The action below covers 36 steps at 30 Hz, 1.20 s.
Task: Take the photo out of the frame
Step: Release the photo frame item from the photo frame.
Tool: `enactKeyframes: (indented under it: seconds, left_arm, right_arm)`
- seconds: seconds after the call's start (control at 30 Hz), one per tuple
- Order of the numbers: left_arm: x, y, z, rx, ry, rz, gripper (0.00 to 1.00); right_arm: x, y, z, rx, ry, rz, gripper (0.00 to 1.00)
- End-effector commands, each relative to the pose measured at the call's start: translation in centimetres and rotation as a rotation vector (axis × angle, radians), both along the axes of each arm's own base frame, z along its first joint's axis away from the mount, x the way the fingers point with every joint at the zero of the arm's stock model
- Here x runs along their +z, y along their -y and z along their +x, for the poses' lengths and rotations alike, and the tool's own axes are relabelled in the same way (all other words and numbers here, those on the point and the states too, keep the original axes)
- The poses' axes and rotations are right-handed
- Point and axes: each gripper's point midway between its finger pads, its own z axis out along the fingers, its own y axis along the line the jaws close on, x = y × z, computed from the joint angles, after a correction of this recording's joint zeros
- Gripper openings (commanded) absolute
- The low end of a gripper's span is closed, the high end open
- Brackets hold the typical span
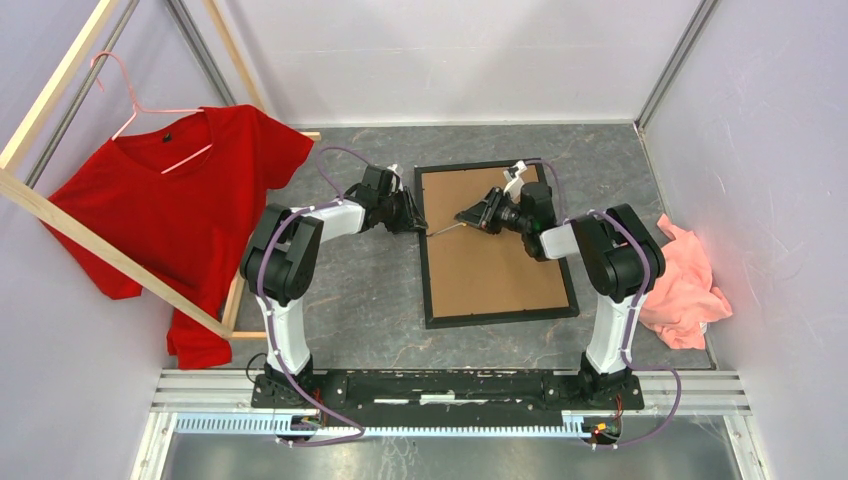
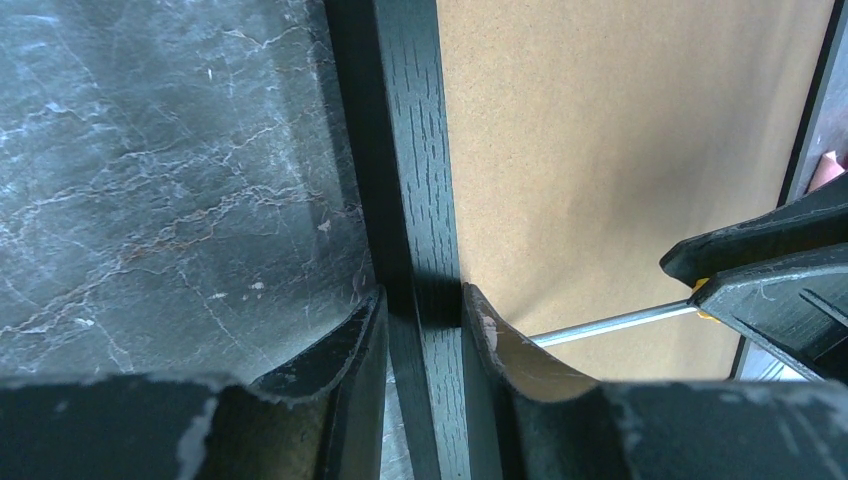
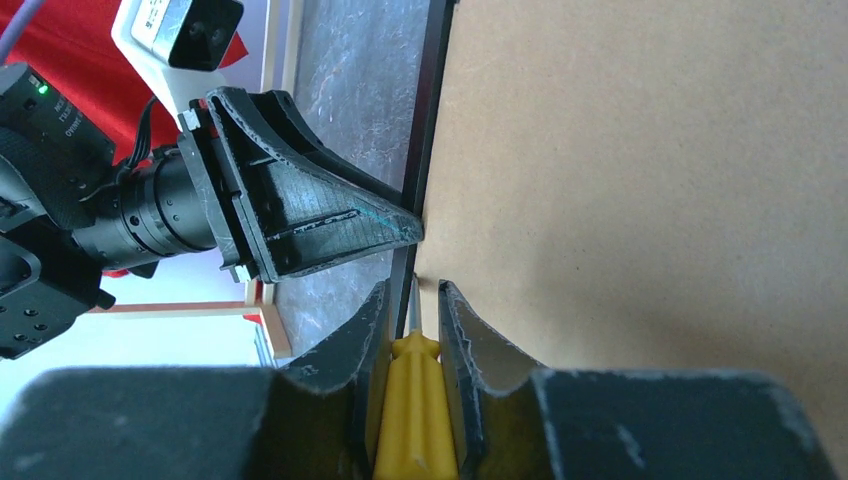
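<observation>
The black frame (image 1: pixel 500 316) lies face down on the table with its brown backing board (image 1: pixel 490 250) up. The photo is hidden under the board. My left gripper (image 1: pixel 415 222) is shut on the frame's left rail (image 2: pixel 420 150), one finger outside and one on the board side (image 2: pixel 422 300). My right gripper (image 1: pixel 470 218) is shut on a yellow-handled screwdriver (image 3: pixel 415 420). Its metal shaft (image 2: pixel 610 323) points across the board (image 3: pixel 650 200) to the inner edge of the left rail (image 3: pixel 430 100), just beside the left gripper (image 3: pixel 415 228).
A red T-shirt (image 1: pixel 190 200) hangs on a pink hanger from a pale wooden rack (image 1: pixel 60 210) at the left. A crumpled pink cloth (image 1: pixel 690 285) lies at the right by the wall. Walls enclose the table on three sides.
</observation>
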Motion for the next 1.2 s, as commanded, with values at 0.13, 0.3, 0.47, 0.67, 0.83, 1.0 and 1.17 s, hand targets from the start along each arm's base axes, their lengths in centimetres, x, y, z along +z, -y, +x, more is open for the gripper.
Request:
enactKeyframes:
  seconds: [0.13, 0.3, 0.47, 0.67, 0.83, 1.0, 1.17]
  left_arm:
    - [-1.0, 2.2, -3.7, -0.055, -0.105, -0.039, 0.02]
    - [-0.9, 2.3, -3.7, -0.057, -0.103, -0.039, 0.02]
    - [-0.7, 2.4, -3.8, -0.059, -0.098, -0.041, 0.02]
    - [-0.7, 2.6, -3.9, -0.067, -0.098, -0.041, 0.02]
    - [-0.9, 2.7, -4.0, -0.07, -0.102, -0.041, 0.02]
    - [-1.1, 2.6, -4.1, -0.066, -0.105, -0.032, 0.02]
    - [-1.1, 2.7, -4.2, -0.065, -0.103, -0.025, 0.02]
  right_arm:
    - [1.9, -3.2, -3.4, 0.114, -0.051, 0.11, 0.0]
    - [4.8, -3.8, -3.3, 0.153, -0.007, 0.165, 0.0]
    - [4.2, -3.6, -3.2, 0.141, 0.0, 0.147, 0.0]
    - [1.1, -3.5, -2.1, 0.139, 0.0, 0.05, 0.0]
    - [0.2, -3.9, -2.2, 0.156, 0.01, 0.009, 0.0]
    - [1.2, -5.2, -2.3, 0.178, 0.055, -0.023, 0.0]
    - [1.5, -6.8, -2.5, 0.203, 0.076, -0.087, 0.0]
